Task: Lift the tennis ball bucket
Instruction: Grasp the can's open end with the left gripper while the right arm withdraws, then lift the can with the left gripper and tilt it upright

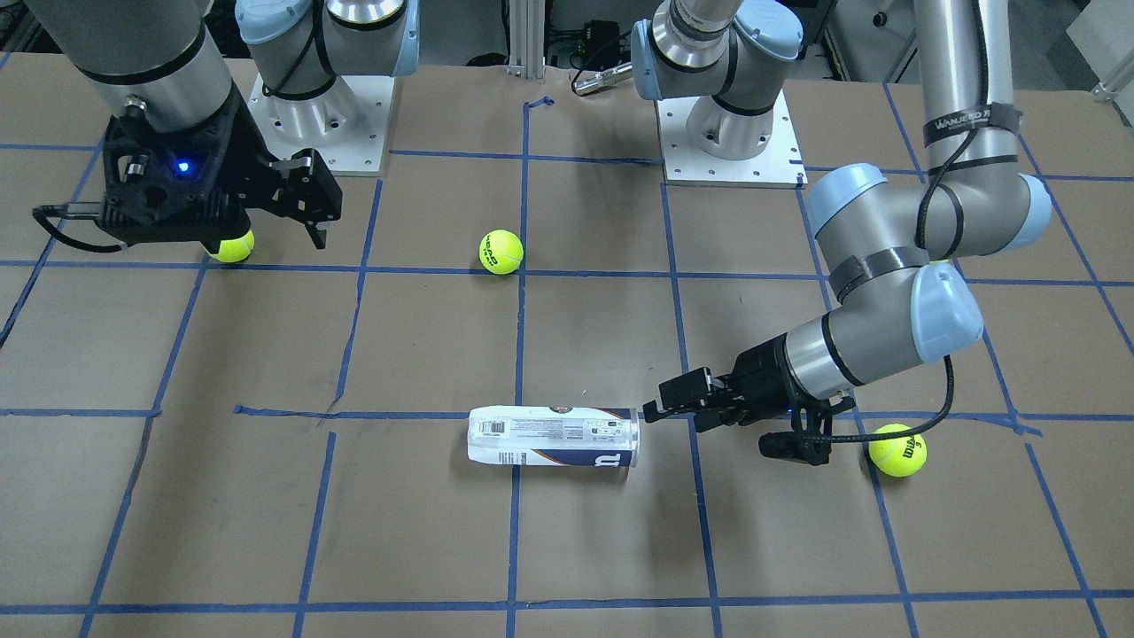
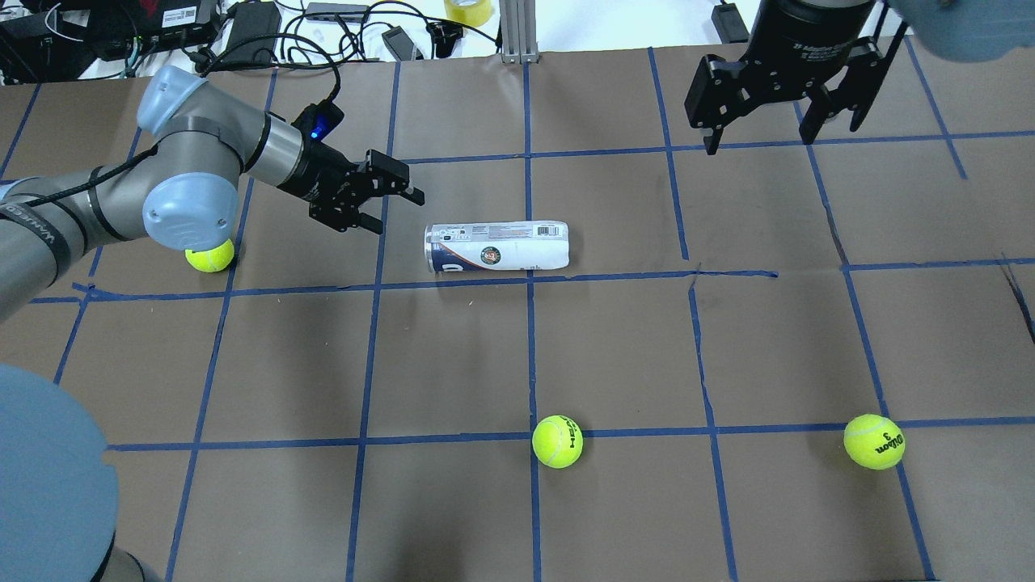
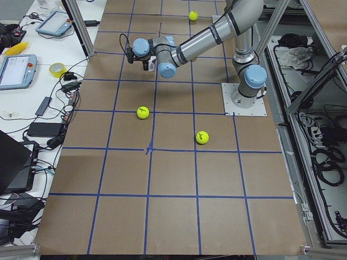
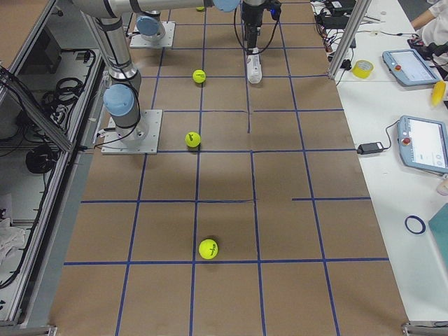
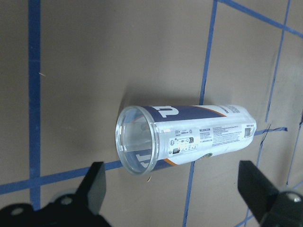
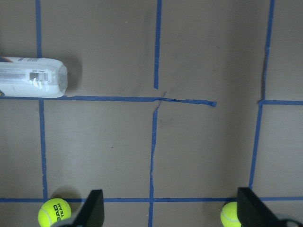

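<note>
My left gripper sits low with its jaws spread wide, holding nothing, just short of the open mouth of the tennis ball bucket. The bucket lies on its side on the table along a blue tape line; farther off, my right gripper hovers, also wide open

You see the left gripper out over the taped table; first ball and second ball lie near the arm's base, third ball far beyond.
</note>
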Tool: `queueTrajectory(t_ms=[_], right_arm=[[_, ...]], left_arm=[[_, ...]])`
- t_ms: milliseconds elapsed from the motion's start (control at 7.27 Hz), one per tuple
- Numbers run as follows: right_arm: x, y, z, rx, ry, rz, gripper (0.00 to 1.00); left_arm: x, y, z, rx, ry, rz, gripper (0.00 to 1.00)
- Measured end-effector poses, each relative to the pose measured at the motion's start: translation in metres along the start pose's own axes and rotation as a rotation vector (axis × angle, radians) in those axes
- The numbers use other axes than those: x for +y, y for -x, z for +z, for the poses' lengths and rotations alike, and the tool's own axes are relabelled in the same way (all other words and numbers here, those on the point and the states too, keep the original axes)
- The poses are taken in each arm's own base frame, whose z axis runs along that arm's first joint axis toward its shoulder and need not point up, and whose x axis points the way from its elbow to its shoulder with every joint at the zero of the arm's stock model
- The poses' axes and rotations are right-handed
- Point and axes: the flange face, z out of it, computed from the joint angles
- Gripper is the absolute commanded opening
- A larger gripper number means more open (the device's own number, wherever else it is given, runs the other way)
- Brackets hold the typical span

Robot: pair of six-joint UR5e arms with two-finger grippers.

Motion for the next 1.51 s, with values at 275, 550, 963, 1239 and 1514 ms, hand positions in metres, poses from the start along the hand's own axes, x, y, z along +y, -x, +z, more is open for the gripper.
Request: queueTrajectory(t_ms=[275, 550, 963, 1239, 1514], right_arm=[[0.004, -0.003, -0.004, 0.021, -0.019, 0.066, 0.99], [-0.001, -0.003, -0.006, 0.014, -0.074, 0.081, 1.0], [-0.002, 0.001, -0.001, -0.017, -0.095, 0.082, 1.0], [-0.002, 0.002, 0.004, -0.021, -0.086, 0.081, 1.0], [-0.002, 0.002, 0.011, -0.021, -0.085, 0.081, 1.0]], left_arm=[[-0.001, 0.0, 0.027, 0.006, 0.036, 0.008, 1.0], [0.0, -0.005, 0.05, 0.006, 0.059, 0.028, 1.0], [0.004, -0.011, 0.068, 0.008, 0.085, 0.039, 0.64], [0.004, -0.013, 0.074, 0.019, 0.094, 0.044, 0.0], [0.002, -0.018, 0.073, 0.053, 0.094, 0.023, 0.0]])
